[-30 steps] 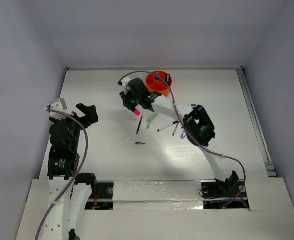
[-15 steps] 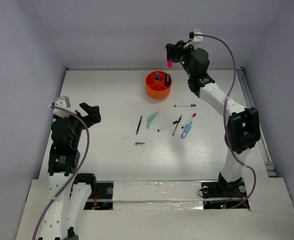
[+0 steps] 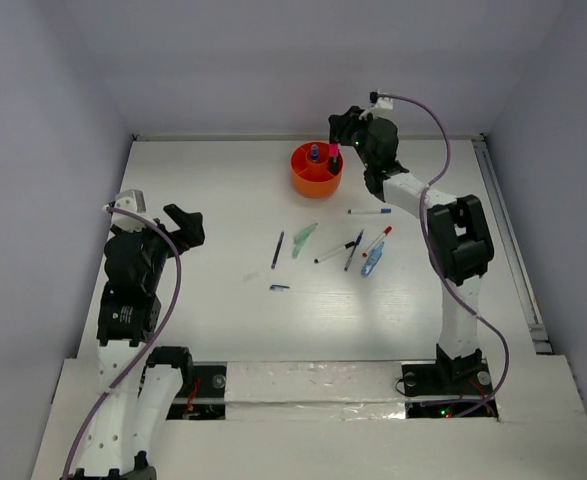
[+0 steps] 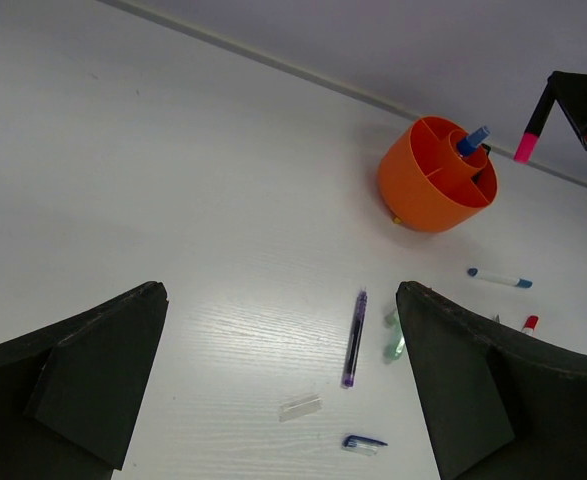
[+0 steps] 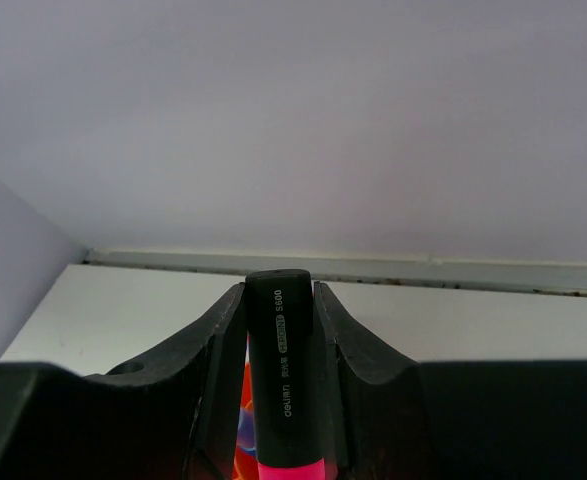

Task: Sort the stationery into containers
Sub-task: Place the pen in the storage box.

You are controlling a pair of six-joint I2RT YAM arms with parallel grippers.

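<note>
Found right gripper (image 3: 336,138) clenched on a black marker with pink tip (image 3: 333,151), pink end down, held over the orange tub (image 3: 316,181) at its 1 o'clock rim and clear of it in the left wrist view. Located tub at 12 o'clock on the table (image 3: 213,190), with a blue-capped bottle (image 3: 314,152) standing in one compartment. Noted left gripper (image 3: 159,216) released, jaws wide, holding nothing, at the table's 9 o'clock side. Recorded loose stationery at 6 o'clock from tub: dark pen (image 3: 277,250), pale green pen (image 3: 304,240), red-tipped pen (image 3: 378,241), light blue pen (image 3: 372,263).
</note>
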